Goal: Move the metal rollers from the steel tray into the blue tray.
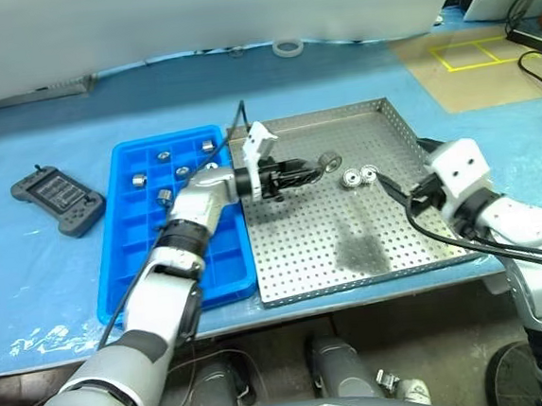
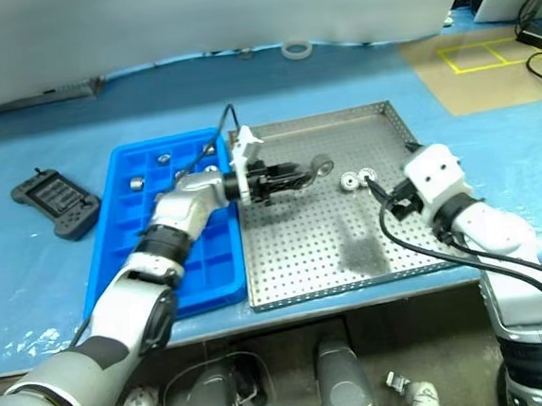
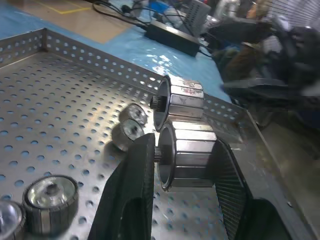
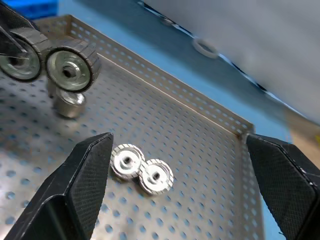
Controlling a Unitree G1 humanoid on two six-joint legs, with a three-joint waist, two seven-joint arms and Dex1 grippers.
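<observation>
The near half of the grey perforated steel tray (image 1: 351, 253) lies bare (its low rim the only barrier). Near the middle of the tray, two small silver metal rollers (image 1: 359, 176) sit together, with open floor around them.

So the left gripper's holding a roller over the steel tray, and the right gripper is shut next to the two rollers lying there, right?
Not quite. The right gripper is open, as the right wrist view shows, its fingers spread wide around the two rollers. The left gripper does hold a roller over the steel tray.
</observation>
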